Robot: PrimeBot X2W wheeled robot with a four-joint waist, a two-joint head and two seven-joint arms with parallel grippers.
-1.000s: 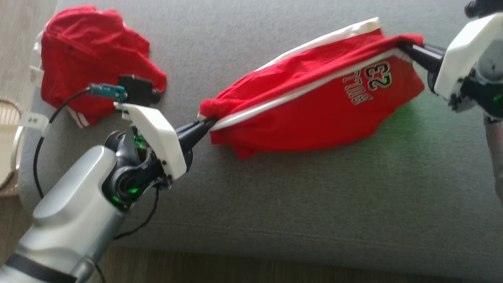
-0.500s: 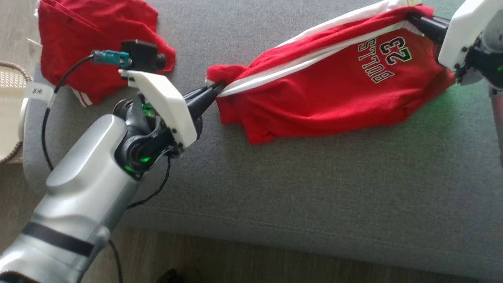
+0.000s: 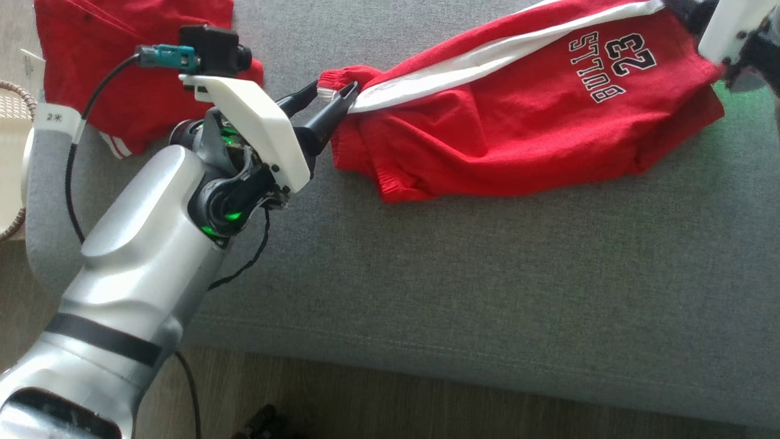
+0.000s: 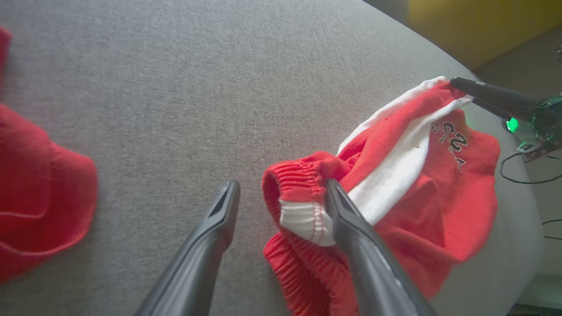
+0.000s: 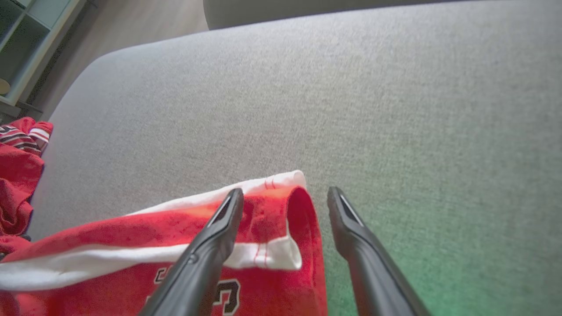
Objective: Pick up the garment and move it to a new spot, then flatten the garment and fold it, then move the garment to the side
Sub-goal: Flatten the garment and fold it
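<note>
Red Bulls 23 shorts (image 3: pixel 518 134) lying stretched across grey cushion (image 3: pixel 487 274), upper right of frame. Left gripper (image 3: pixel 334 91) gaping around waistband end, gripping nothing. Right gripper (image 5: pixel 285 193) likewise spread at hem corner. 2 ends lying well apart, probably keeping cloth flat for folding.

Head view: from high above, looking steeply down onto the grey fabric-covered cushion (image 3: pixel 457 274), front edge at the bottom. Left wrist view: low and close, along the left tool (image 4: pixel 281 184) towards the cushion's right end. Right wrist view: equally close, along the right tool (image 5: pixel 285 190), towards the left end. Shared by all three: red fabric shorts with a white side stripe (image 3: pixel 518 140).
</note>
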